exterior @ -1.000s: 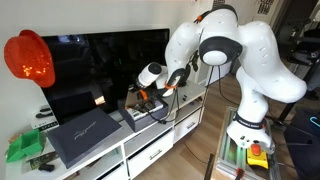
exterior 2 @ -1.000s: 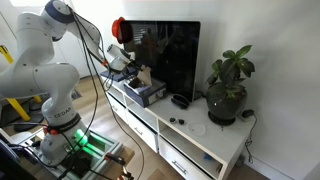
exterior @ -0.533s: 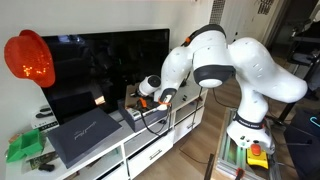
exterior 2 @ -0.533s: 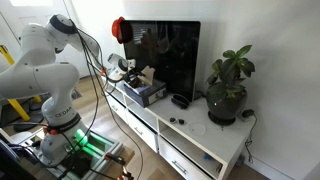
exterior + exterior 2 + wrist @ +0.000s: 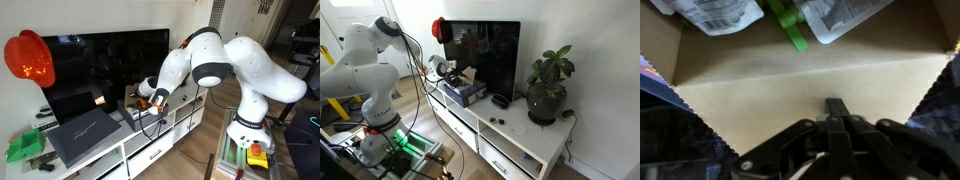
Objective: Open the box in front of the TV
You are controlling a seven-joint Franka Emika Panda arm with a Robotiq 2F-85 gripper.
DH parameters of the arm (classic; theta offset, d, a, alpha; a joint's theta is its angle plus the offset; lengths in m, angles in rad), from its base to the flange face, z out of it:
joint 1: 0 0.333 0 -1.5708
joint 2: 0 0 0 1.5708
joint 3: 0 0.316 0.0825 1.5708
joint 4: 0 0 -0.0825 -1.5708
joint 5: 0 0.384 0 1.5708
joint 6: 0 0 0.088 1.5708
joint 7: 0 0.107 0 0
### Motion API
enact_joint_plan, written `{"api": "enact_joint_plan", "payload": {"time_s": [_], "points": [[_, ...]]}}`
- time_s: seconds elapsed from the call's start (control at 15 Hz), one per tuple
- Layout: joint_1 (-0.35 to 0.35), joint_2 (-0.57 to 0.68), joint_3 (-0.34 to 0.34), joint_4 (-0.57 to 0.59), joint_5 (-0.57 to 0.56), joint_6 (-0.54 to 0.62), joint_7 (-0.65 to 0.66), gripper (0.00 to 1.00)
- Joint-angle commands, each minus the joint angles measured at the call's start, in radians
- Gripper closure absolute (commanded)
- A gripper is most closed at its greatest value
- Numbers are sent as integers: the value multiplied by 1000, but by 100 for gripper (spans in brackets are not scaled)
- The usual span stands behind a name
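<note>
My pincer (image 5: 837, 108) has its tips pressed together above a tan flat surface (image 5: 790, 85). In an exterior view it is at the box (image 5: 136, 114), before the TV (image 5: 95, 60).

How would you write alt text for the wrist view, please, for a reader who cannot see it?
The dark gripper enters from the bottom edge, fingertips apparently together, over a plain tan cardboard-like surface with a horizontal crease. Along the top edge lie white printed packets and a bright green item.
</note>
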Motion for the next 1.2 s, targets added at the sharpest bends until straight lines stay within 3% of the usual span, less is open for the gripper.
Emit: {"api": "enact_joint_plan", "payload": {"time_s": [0.0, 0.33, 0.4, 0.6, 1.13], "points": [[-97, -21, 105, 37, 77, -46, -144, 100], [-160, -59, 175, 53, 151, -85, -303, 100], [-149, -60, 152, 44, 86, -102, -242, 100], [-143, -73, 148, 41, 93, -130, -252, 100], [-183, -156, 184, 35, 85, -341, -332, 100]]}}
